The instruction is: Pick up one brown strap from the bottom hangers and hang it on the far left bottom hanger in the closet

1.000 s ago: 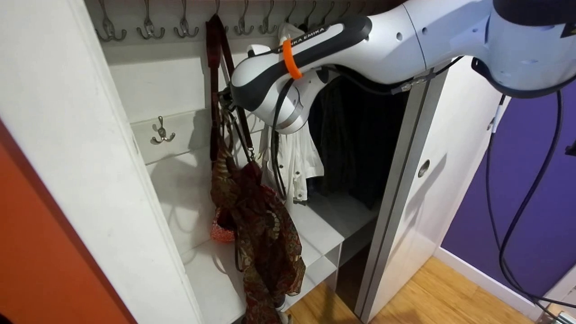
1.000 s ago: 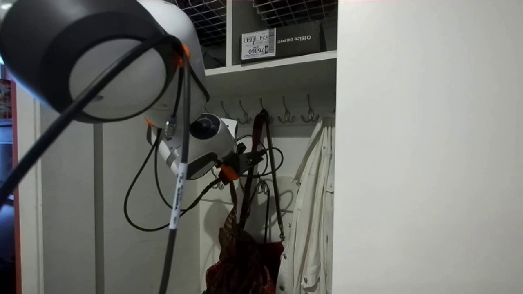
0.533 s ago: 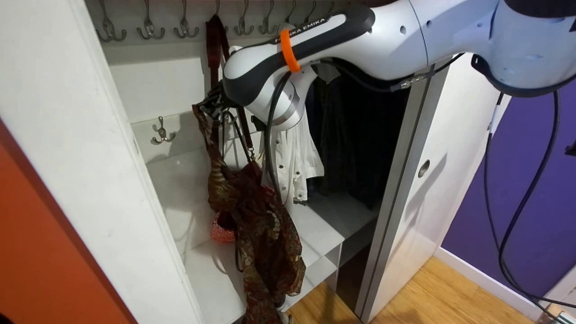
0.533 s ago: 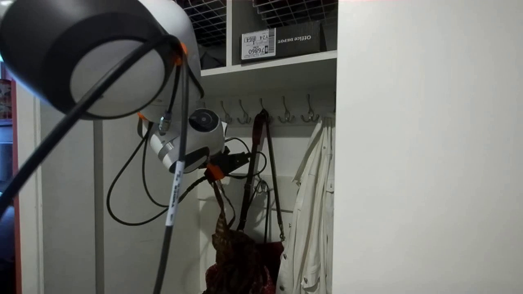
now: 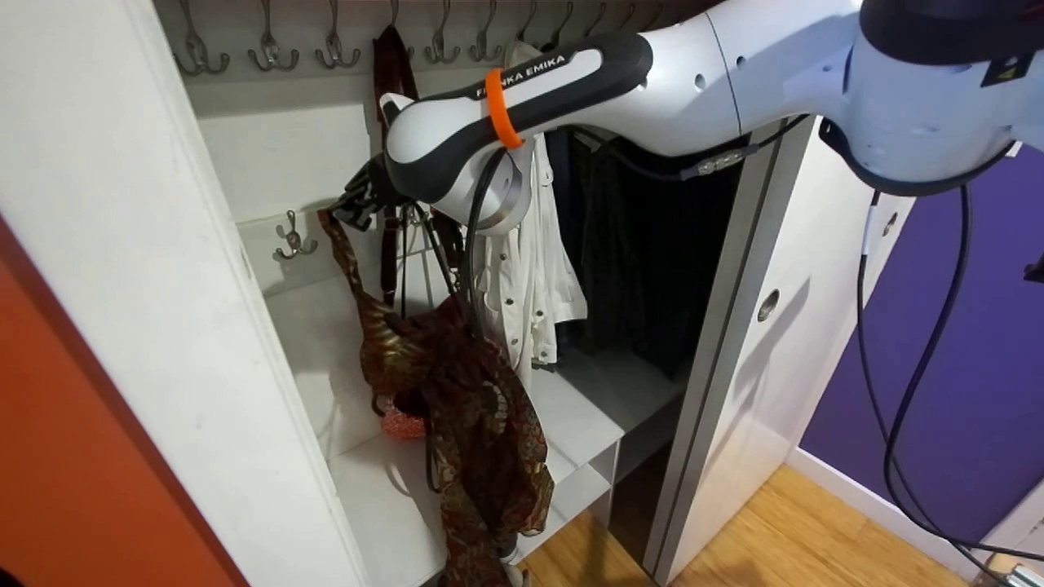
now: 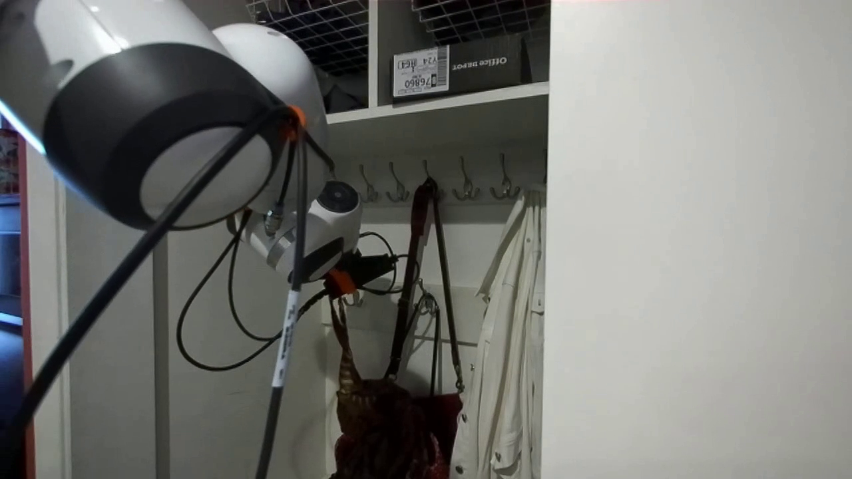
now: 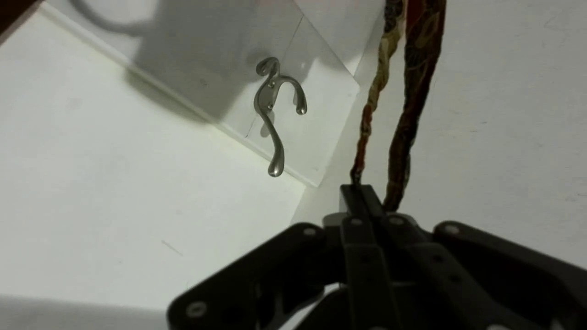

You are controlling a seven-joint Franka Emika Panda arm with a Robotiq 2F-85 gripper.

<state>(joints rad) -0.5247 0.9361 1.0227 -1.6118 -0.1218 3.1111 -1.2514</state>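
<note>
- I'm pinching the strap (image 7: 422, 55) in the gripper (image 7: 359, 192), its jaws standing together and clamped on it.
- Two strands are showing in the wrist view: the thinner one is running right into the fingertips, the thicker one is passing just beside them and slipping out of sight.
- I'm spotting the hook (image 7: 268, 97) now! It's sitting near the strap, off to its left in the wrist view, and the strap is hanging apart from it.
- Below the gripper, the strap is running down to the patterned bag (image 5: 489, 440), which is spilling in loose folds past the front of the ledge (image 5: 379, 489).
- My arm (image 5: 689, 102) is reaching across the closet (image 5: 285, 155), wearing its orange band (image 5: 499, 106).
- Another low hook (image 6: 428, 304) is bearing thin black straps (image 6: 436, 346) in an exterior view.
- Behind the patterned bag, a red bag (image 6: 447, 416) is peeking out, hanging by a long dark strap (image 6: 419, 216).
- To the right in both exterior views, a white garment (image 6: 509, 332) is hanging near them.
- Overhead, a box (image 6: 489, 66) is resting on a shelf (image 6: 466, 101), its printing standing upside down.
- A black cable (image 5: 966, 236) is drooping before the purple wall (image 5: 995, 367).
</note>
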